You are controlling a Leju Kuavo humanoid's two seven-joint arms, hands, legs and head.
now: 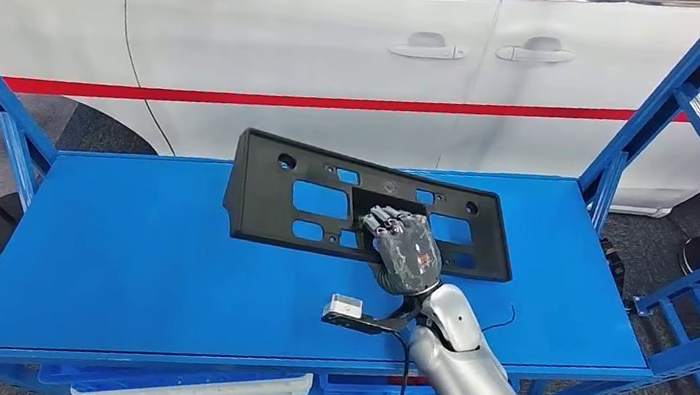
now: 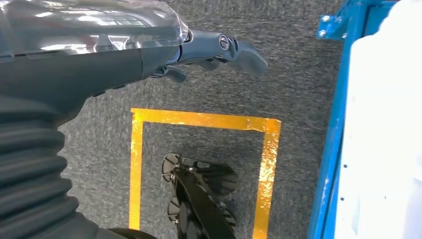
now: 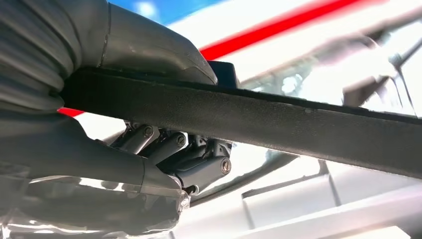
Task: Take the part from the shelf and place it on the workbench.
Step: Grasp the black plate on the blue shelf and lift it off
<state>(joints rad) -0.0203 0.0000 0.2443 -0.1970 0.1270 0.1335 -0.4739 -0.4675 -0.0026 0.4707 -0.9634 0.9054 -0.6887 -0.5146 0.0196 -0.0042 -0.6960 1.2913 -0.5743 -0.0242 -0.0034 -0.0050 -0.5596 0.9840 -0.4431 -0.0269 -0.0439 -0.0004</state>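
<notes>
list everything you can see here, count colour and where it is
part: one, black flat panel with cut-outs, over the blue shelf top, held at its near edge
shelf: one, blue, top surface in front of the robot, blue frame posts at both sides
car: one, white with a red stripe, behind the shelf
white pieces: pale, count unclear, on the lower level under the shelf top
floor marking: one, yellow tape outline, on grey floor
right hand: one, dark grey, grips the part
left hand: one, grey, hanging over the floor, holds nothing
</notes>
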